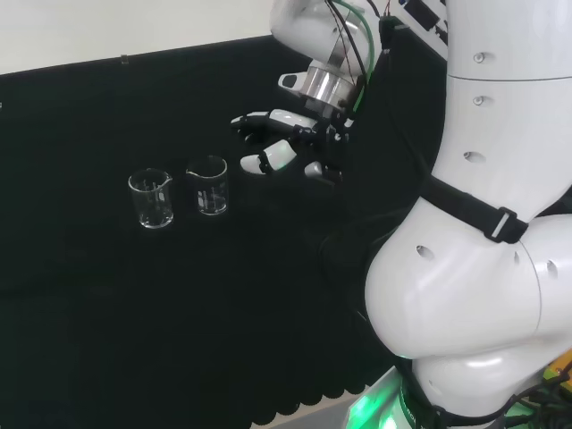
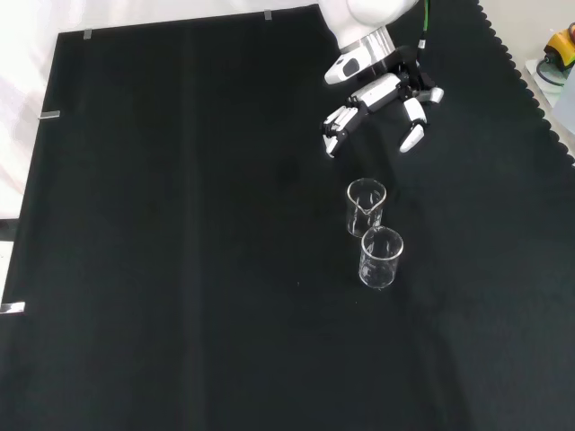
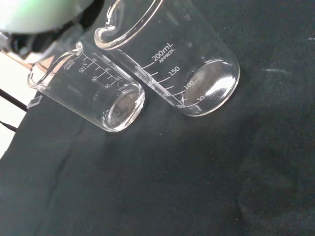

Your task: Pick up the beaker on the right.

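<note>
A black cloth point(image 2: 180, 269) covers the bench, with a scalloped edge along its right side in the front view and pale wall or floor beyond its far and left borders. Two clear glass beakers stand upright on it, just beside one another and apparently empty, though clear glass makes that hard to judge. In the head view the right beaker point(image 1: 208, 187) stands nearer the hand point(image 1: 284, 143), with the left beaker point(image 1: 151, 198) on its other side. In the front view the same right beaker point(image 2: 366, 206) is the farther one, and the other point(image 2: 381, 257) stands nearer the camera. The hand point(image 2: 382, 94) hovers above the cloth, near the right beaker but apart from it, fingers spread and relaxed, holding nothing. The wrist view looks down on both beakers point(image 3: 167, 54) close together.
</note>
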Robot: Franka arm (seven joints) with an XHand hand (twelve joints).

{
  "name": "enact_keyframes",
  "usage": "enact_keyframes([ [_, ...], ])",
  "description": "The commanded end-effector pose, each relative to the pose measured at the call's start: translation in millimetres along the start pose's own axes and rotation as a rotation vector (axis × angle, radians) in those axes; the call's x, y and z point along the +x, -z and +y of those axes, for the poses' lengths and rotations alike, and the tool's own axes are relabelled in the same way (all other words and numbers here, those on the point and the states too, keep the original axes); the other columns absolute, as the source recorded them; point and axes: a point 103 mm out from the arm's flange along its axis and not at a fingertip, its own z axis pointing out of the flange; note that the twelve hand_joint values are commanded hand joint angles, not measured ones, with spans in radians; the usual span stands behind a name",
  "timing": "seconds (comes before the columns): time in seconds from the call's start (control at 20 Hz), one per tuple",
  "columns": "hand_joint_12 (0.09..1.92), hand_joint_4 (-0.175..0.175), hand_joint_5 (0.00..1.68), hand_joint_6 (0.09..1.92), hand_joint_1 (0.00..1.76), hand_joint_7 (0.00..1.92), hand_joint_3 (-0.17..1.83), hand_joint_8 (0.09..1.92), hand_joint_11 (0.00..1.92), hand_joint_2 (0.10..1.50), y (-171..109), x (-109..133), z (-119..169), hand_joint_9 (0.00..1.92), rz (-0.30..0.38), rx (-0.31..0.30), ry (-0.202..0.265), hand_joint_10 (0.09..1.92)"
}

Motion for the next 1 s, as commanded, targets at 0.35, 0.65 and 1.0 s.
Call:
enact_keyframes([
  [0.35,1.20,-0.062,0.21,0.09,0.79,0.16,1.06,0.62,0.00,0.31,-13.3,-5.4,2.8,0.29,0.073,0.005,0.031,0.64],
  [0.65,1.16,-0.059,0.15,0.09,0.77,0.08,1.05,0.59,0.00,0.30,-20.2,-6.9,5.3,0.24,0.112,0.017,0.043,0.63],
  [1.0,1.13,-0.056,0.10,0.09,0.81,0.01,1.06,0.56,0.00,0.30,-27.8,-6.2,8.3,0.18,0.114,-0.003,0.040,0.64],
])
